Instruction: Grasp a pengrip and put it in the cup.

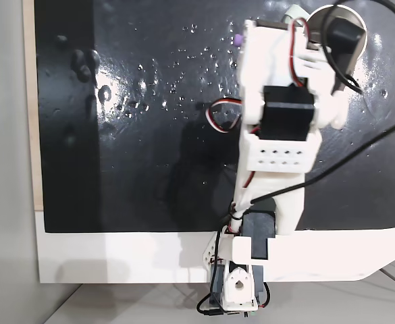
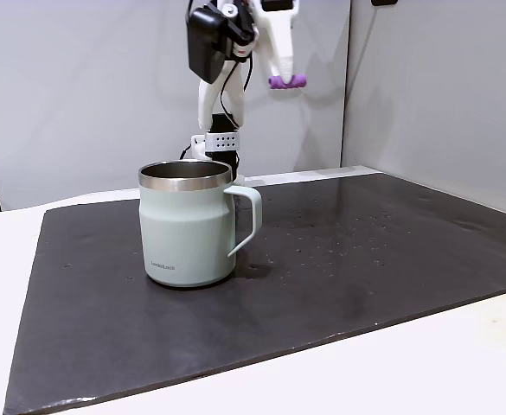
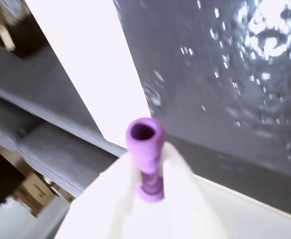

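In a fixed view from the side, the cup (image 2: 187,223) stands upright on the left half of the black mat (image 2: 382,259), handle turned right, steel rim up and open. Mat right of the cup is bare apart from small water droplets (image 2: 322,251), lots of free room out to the right and front edges. White table (image 2: 408,372) border runs along the mat's front edge.

Above and behind the cup, the arm is raised high. Gripper (image 2: 285,79) hangs well above the mat, to the right of the cup's rim, fingers closed on the pengrip (image 2: 288,82), which lies roughly level between them.

In a fixed view from above, the arm covers most of the cup (image 1: 359,20) at the top right corner of the mat; a sliver of pengrip (image 1: 238,40) peeks out left of the white arm. Left mat area is open.

Wrist view: pengrip (image 3: 146,152) pinched between the white fingers (image 3: 182,194), open end toward camera, mat edge and white table below.
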You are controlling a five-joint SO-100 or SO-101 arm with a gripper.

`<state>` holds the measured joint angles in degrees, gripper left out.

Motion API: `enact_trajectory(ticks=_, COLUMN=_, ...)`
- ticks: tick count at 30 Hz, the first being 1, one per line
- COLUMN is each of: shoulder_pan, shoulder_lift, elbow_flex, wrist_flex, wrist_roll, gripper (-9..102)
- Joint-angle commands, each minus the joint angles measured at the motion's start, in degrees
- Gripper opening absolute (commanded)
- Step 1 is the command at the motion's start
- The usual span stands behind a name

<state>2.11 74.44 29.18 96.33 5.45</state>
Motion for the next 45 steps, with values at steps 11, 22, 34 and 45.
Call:
enact_trajectory(ticks=11, shoulder_pan=18.3, shoulder_lift=-12.4, elbow_flex=-22.6, wrist_flex=-0.7, wrist_roll=-4.7, gripper=0)
enact_trajectory(ticks=22, shoulder_pan=18.9, shoulder_lift=-18.5, elbow_flex=-28.8, wrist_flex=0.2, wrist_roll=-5.4, gripper=16)
enact_trajectory(ticks=34, shoulder_pan=20.7, shoulder_lift=-17.7, elbow_flex=-28.7, wrist_flex=0.3, wrist_roll=-5.3, gripper=30)
enact_trajectory(ticks=45, shoulder_pan=20.6, shoulder_lift=-17.5, elbow_flex=-28.7, wrist_flex=0.3, wrist_roll=-5.3, gripper=28)
